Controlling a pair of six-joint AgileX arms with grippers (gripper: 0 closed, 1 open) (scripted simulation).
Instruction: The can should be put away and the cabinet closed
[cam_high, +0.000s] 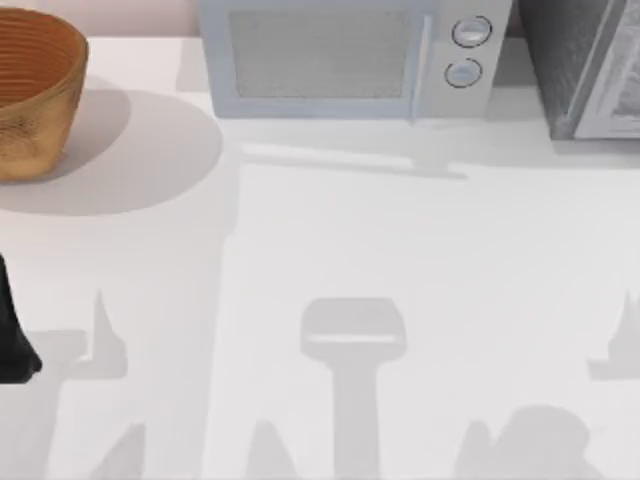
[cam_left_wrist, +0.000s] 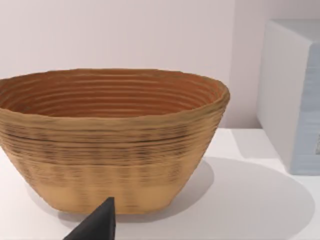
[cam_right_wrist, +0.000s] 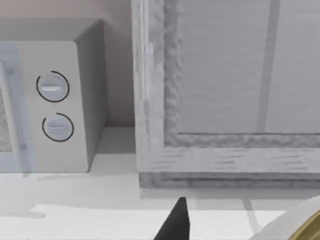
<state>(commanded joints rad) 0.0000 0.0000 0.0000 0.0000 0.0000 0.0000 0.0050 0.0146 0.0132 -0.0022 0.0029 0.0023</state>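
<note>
The task looks to be at the carrying step. The small white can with a gold-coloured metal rim (cam_right_wrist: 300, 226) sits right beside the right gripper (cam_right_wrist: 175, 222), facing the pale grey panelled cabinet (cam_right_wrist: 225, 100) next to the grey microwave with two round dials (cam_right_wrist: 65, 100). I cannot tell whether that gripper is clamped on it. Only a curved sliver of the can shows, so its long axis and heading are unclear, and the next move calls for getting it into the cabinet before closing the door. The left gripper (cam_left_wrist: 97, 225) is parked at the table's left edge facing the woven brown basket (cam_left_wrist: 110, 145), its state likewise unclear.
</note>
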